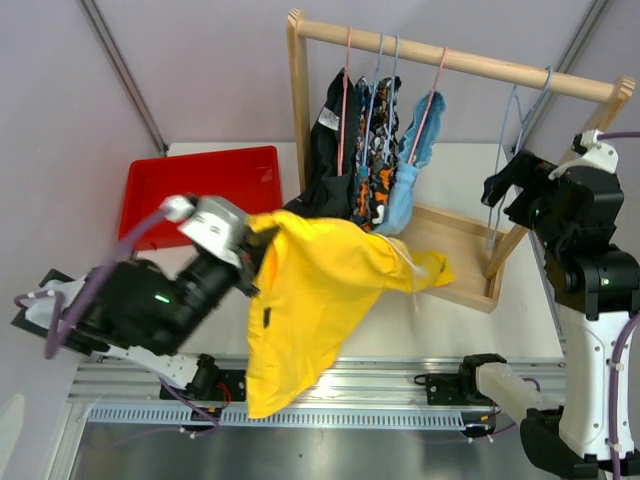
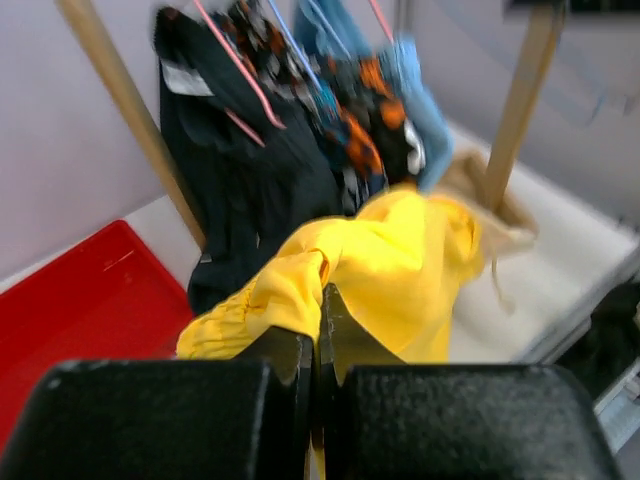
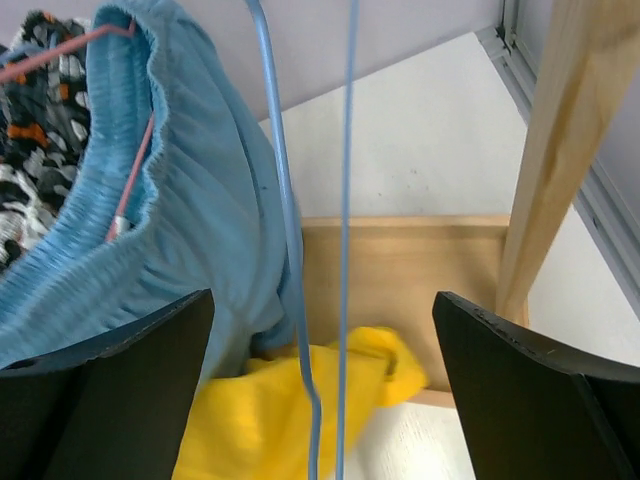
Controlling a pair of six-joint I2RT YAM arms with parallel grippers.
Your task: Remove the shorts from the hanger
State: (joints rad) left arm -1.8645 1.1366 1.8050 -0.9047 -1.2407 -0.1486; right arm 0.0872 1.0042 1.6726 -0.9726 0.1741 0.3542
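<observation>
One left gripper (image 2: 318, 305), jaws shut tight on the yellow shorts (image 1: 310, 290). They hang crumpled, off any hanger, above the near table (image 1: 480, 330), one leg reaching the rack (image 1: 470, 62) base. One right gripper (image 3: 320, 335), wide open, holds nothing; an empty blue hanger (image 3: 285, 200) passes between its fingers. Farther back hang four: black shorts (image 1: 325, 170), two patterned shorts (image 1: 375, 170), blue shorts (image 1: 405, 195).

From above, we cannot see the fingertips of the left hand (image 1: 255, 250): the yellow shorts (image 1: 310, 300) drape over them. In its wrist view, blur smears the black shorts (image 2: 250, 180) and the patterned shorts (image 2: 360, 130), and the white label (image 2: 185, 80) is unreadable. The fingers of the right hand (image 3: 322, 320) run off the lower edge. The blue hanger (image 3: 290, 250) runs off the top.
</observation>
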